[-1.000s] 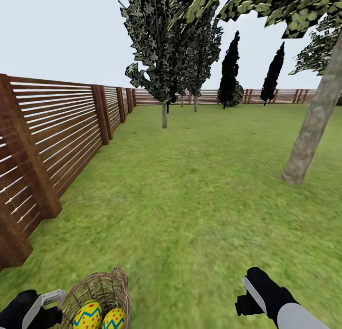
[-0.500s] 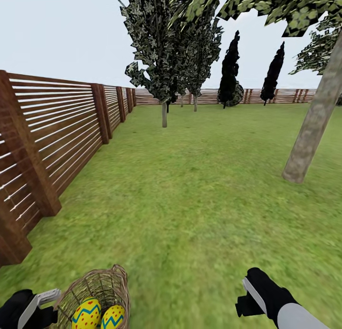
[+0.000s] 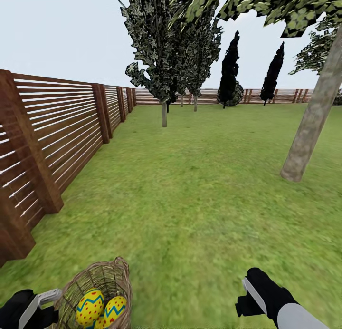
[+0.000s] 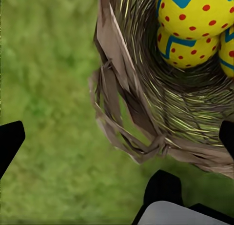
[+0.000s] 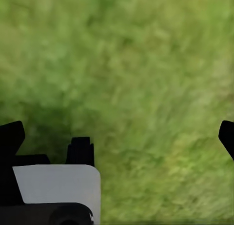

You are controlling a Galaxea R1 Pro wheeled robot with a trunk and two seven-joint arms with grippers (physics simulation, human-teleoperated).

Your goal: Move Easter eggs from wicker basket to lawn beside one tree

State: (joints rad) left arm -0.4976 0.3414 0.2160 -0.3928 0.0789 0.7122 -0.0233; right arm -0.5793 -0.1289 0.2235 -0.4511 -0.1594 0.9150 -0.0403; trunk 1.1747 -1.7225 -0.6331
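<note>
The wicker basket (image 3: 102,279) stands on the lawn (image 3: 199,200) at the lower left of the head view, with two Easter eggs (image 3: 90,307) showing side by side inside it. In the left wrist view all three eggs (image 4: 195,12) lie in the basket (image 4: 195,112), whose loop handle (image 4: 122,127) points toward the camera. My left gripper (image 3: 45,300) hangs open just left of the basket, and its dark fingertips (image 4: 9,142) are spread wide over the rim. My right gripper (image 3: 249,288) is open over bare grass (image 5: 126,73). A tree (image 3: 311,120) with a grey-brown trunk rises ahead on the right.
A brown slatted fence (image 3: 57,129) runs along the left and across the back. A smaller leafy tree (image 3: 164,112) and two near-black cypresses (image 3: 230,72) stand far off. Wide grass lies between the basket and the trunk.
The whole view has shifted slightly, so the basket and eggs sit a little higher in the picture. Both grippers hold their places.
</note>
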